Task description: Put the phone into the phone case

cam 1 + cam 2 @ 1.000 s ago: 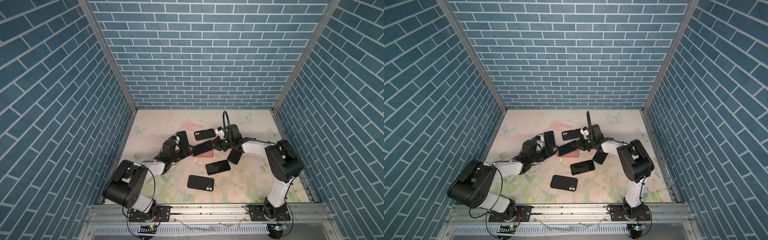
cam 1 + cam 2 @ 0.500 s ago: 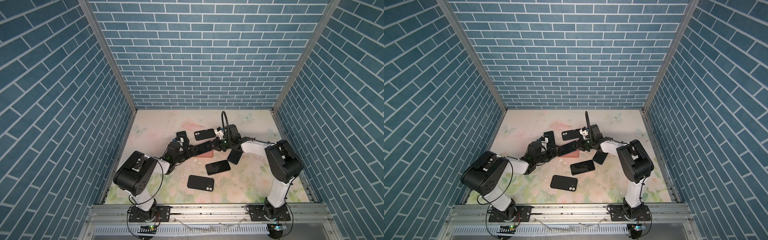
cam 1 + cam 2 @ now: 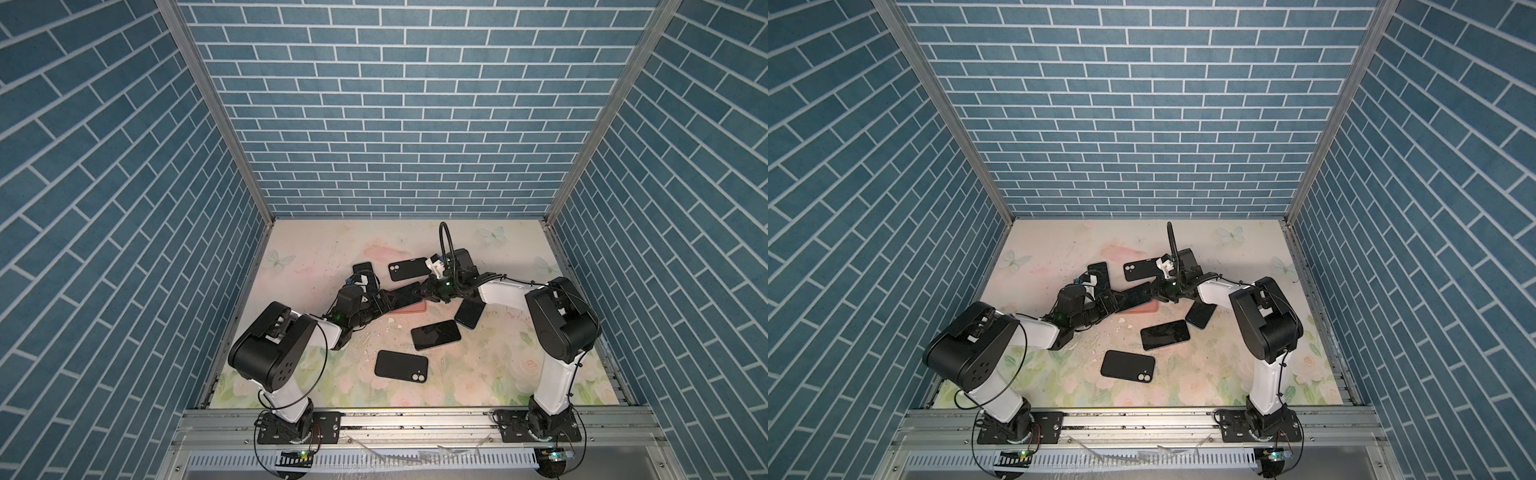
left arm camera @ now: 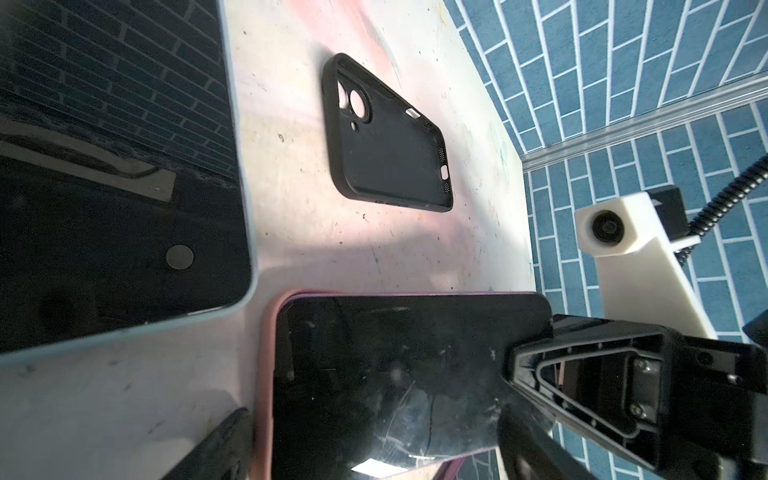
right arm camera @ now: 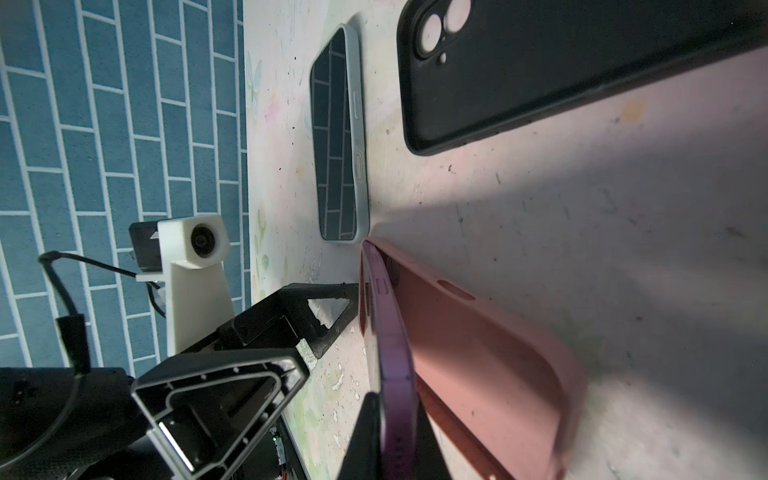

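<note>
Right gripper is clenched on one short end of the purple phone, screen up. The phone sits tilted over the pink phone case, which lies open side up on the floral table mid-scene. The phone's far end looks tucked into the case's far corner; the held end is raised off the case. Left gripper is released, fingers spread wide at that far end, just beside phone and case. Can't tell whether it touches them.

Step in hand, my read: seat the phone. To do it well, keep the far end pinned under the case lip and line the long edges up with the case walls. Then lower the held end flat rather than pushing it forward, since a forward push would likely slide the case. The left arm could brace or press the far end while the right lowers. The right fingers straddle the end, so the last corner probably needs a release and a press from above.

Ignore the black case and the light-blue phone nearby.
</note>
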Controlling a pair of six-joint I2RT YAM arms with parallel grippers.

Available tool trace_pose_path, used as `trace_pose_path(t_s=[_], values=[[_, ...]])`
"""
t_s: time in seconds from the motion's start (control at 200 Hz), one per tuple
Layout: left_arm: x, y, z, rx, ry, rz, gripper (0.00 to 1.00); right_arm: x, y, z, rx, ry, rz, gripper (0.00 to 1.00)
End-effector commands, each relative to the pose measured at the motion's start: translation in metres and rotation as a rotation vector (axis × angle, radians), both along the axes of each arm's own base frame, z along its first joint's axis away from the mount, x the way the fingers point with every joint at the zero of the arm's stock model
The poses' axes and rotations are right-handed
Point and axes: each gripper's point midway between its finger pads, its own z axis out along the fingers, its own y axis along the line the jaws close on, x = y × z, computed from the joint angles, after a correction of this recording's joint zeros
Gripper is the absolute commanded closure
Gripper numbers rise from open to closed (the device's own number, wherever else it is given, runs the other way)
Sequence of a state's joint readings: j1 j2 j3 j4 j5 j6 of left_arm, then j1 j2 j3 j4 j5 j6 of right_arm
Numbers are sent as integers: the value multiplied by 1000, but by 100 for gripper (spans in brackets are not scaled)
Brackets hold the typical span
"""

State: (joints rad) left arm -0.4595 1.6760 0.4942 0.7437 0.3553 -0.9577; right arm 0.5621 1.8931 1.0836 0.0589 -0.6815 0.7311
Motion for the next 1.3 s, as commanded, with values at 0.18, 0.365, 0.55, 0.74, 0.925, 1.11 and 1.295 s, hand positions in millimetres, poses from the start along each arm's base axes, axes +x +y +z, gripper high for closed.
trace_pose_path(t_s=[0.18,0.365,0.55,0.74,0.925,1.11,1.295], values=[[-10,-19,-7,-32,36,-54,7,-50,-51,-93,-391,105,58,82],[-11,-18,-2,-28,29,-49,7,-39,-49,-79,-406,45,74,73],[-13,-14,0,-18,24,-42,7,-29,-50,-65,-434,-13,97,65],[-15,-12,-2,-14,28,-34,7,-17,-61,-50,-539,-98,138,58],[-15,-12,-1,-18,23,-35,7,-3,-68,-33,-615,-174,165,54],[-15,-11,-3,-15,27,-33,7,6,-67,-24,-638,-211,179,51],[-15,-12,-2,-16,27,-36,8,6,-70,-24,-653,-212,173,52]])
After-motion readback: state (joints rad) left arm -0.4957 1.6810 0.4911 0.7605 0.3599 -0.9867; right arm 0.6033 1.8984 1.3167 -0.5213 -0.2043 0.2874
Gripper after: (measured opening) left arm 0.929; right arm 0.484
